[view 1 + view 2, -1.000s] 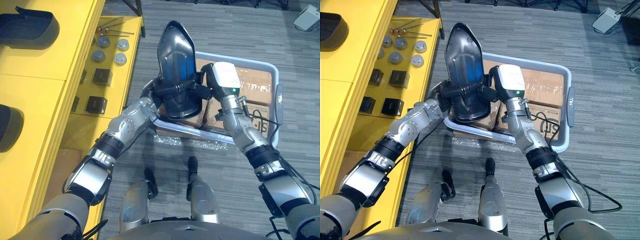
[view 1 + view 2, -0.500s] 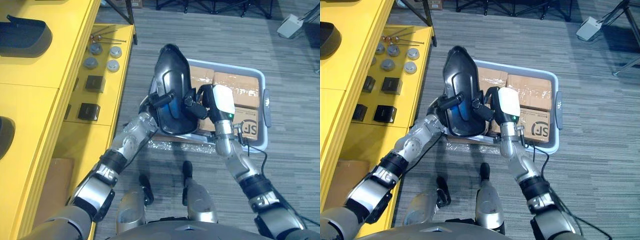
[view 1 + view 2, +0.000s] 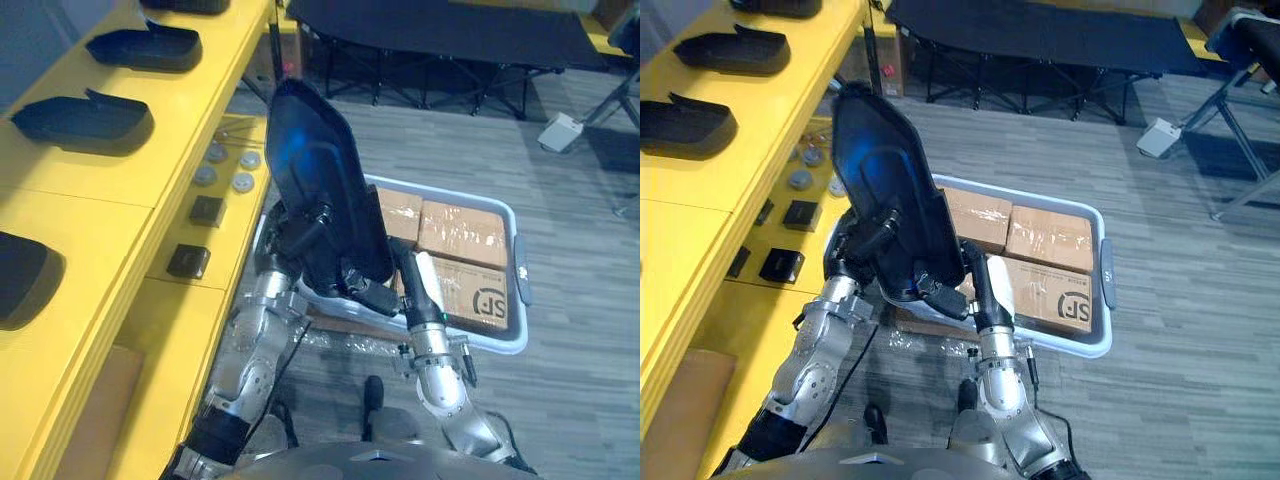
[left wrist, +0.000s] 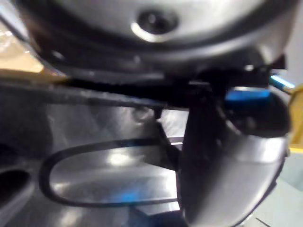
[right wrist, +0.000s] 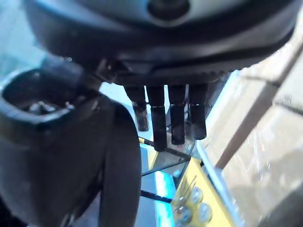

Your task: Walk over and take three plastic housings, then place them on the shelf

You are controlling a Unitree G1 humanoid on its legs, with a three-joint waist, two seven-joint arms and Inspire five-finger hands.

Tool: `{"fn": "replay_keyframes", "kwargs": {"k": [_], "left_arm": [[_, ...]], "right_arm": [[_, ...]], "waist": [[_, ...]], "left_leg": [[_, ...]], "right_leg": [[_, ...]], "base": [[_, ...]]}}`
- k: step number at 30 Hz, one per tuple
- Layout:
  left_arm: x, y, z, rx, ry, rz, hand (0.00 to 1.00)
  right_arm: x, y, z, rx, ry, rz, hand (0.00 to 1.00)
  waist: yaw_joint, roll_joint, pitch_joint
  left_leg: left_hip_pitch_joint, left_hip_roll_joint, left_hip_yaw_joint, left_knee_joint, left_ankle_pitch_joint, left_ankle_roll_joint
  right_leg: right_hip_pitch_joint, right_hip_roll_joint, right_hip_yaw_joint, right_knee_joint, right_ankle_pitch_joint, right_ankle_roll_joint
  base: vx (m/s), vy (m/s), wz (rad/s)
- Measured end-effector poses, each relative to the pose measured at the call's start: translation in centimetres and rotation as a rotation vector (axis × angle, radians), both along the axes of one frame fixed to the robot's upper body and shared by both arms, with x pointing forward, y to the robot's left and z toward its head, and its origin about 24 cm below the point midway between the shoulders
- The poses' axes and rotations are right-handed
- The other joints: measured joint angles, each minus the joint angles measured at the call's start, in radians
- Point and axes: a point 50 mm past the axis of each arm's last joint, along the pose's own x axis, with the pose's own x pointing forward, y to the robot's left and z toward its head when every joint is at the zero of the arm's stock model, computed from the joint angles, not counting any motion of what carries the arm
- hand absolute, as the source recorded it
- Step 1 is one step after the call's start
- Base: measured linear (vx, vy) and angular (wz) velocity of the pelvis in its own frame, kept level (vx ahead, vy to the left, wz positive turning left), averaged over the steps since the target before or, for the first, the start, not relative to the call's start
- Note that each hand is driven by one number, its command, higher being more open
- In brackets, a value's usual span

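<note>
Evidently the plastic housing (image 3: 320,190) is carried upright, well clear above the near left corner of the grey bin (image 3: 486,342), in which cardboard boxes (image 3: 465,235) are seen packed. It is clasped at its lower left edge by the left hand (image 3: 295,240), the thumb (image 4: 222,161) being curled over onto the glossy inner face. From the bin's side it is braced low down by the right hand (image 3: 372,296), whose fingers (image 5: 176,118) are held out nearly straight and are wrapped round nothing. The shell is judged to be light and stiff, but thin-walled, broad and slick, so it could be twisted out of a one-sided hold. The rim near the wide lower end is thought the best purchase, with pressure from both sides. Left of the bin, further housings (image 3: 85,118) are laid on the yellow shelf (image 3: 90,230).
</note>
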Motion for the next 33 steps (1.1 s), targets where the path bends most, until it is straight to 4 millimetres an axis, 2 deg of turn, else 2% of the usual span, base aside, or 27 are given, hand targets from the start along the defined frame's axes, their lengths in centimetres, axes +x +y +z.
{"fn": "replay_keyframes", "kwargs": {"k": [4, 8, 12, 15, 19, 24, 27, 30, 31, 33], "left_arm": [[-1.1, 0.8, -0.8, 0.158, 0.019, 0.115, 0.00], [-1.7, 1.2, -1.3, 0.293, 0.026, 0.213, 0.00], [-2.0, 2.0, -1.3, 0.440, 0.007, 0.365, 0.00], [-2.1, 3.0, -1.0, 0.494, -0.005, 0.461, 0.00], [-2.8, 5.0, -0.8, 0.502, -0.011, 0.594, 0.00], [-4.4, 7.1, -1.3, 0.499, 0.042, 0.690, 0.00], [-5.5, 8.6, -0.5, 0.427, 0.045, 0.755, 0.00], [-6.3, 9.9, 0.7, 0.377, 0.003, 0.825, 0.00], [-6.8, 10.6, 1.3, 0.358, -0.022, 0.869, 0.00], [-7.5, 11.7, 2.4, 0.332, -0.077, 0.948, 0.00]], "right_arm": [[0.2, 0.7, 1.1, 0.435, 0.024, 0.070, 1.00], [0.2, 1.4, 2.4, 0.599, -0.036, 0.113, 1.00], [-0.3, 1.6, 3.3, 0.629, -0.082, 0.130, 1.00], [-0.8, 1.3, 2.8, 0.674, -0.053, 0.133, 1.00], [-2.1, 0.2, 1.3, 0.910, 0.012, 0.133, 1.00], [-3.0, -2.8, 0.2, 0.877, 0.024, 0.016, 1.00], [-2.9, -4.7, 0.1, 0.835, 0.002, -0.053, 1.00], [-2.7, -5.0, 0.0, 0.832, -0.003, -0.062, 1.00], [-2.5, -4.9, -0.2, 0.832, 0.009, -0.060, 1.00], [-1.6, -4.6, -1.1, 0.828, 0.051, -0.057, 1.00]], "waist": [[0.004, -0.004, -0.030], [0.003, -0.015, -0.044], [0.007, -0.021, -0.069], [0.014, -0.022, -0.081], [0.014, -0.020, -0.087], [0.016, -0.017, -0.099], [0.023, -0.017, -0.100], [0.029, -0.018, -0.101], [0.040, -0.018, -0.102], [0.084, -0.019, -0.102]], "left_leg": [[0.004, -0.001, -0.007, -0.017, 0.014, -0.002], [0.010, -0.001, -0.008, -0.029, 0.021, -0.004], [0.012, -0.003, -0.011, -0.042, 0.028, -0.004], [0.012, -0.002, -0.010, -0.042, 0.030, -0.005], [0.013, -0.003, -0.002, -0.045, 0.030, -0.005], [0.014, -0.008, 0.005, -0.047, 0.029, -0.005], [0.007, -0.011, -0.015, -0.048, 0.030, -0.005], [-0.011, -0.018, -0.064, -0.058, 0.042, -0.003], [-0.026, -0.020, -0.093, -0.059, 0.050, -0.004], [-0.047, -0.022, -0.145, -0.060, 0.065, -0.007]], "right_leg": [[0.000, 0.001, -0.010, -0.001, 0.000, 0.000], [0.001, 0.002, -0.013, -0.001, 0.000, 0.000], [-0.003, 0.003, -0.017, -0.002, -0.002, -0.003], [-0.003, 0.004, -0.016, -0.002, -0.002, -0.003], [-0.009, 0.004, -0.008, -0.002, -0.002, -0.003], [-0.018, 0.005, 0.000, -0.002, -0.002, -0.003], [-0.013, 0.003, -0.021, -0.008, -0.006, -0.007], [-0.003, -0.002, -0.072, -0.008, -0.016, -0.013], [0.001, -0.004, -0.101, -0.008, -0.020, -0.010], [0.009, -0.003, -0.155, -0.008, -0.021, -0.007]], "base": [[-0.06, -0.028, 0.05], [-0.06, -0.020, 0.00], [-0.02, -0.003, 0.01], [0.00, 0.000, 0.00], [-0.03, -0.001, -0.05], [-0.04, -0.001, -0.05], [-0.06, -0.007, 0.13], [-0.02, -0.022, 0.53], [-0.01, -0.043, 0.64], [0.00, -0.054, 0.81]]}}
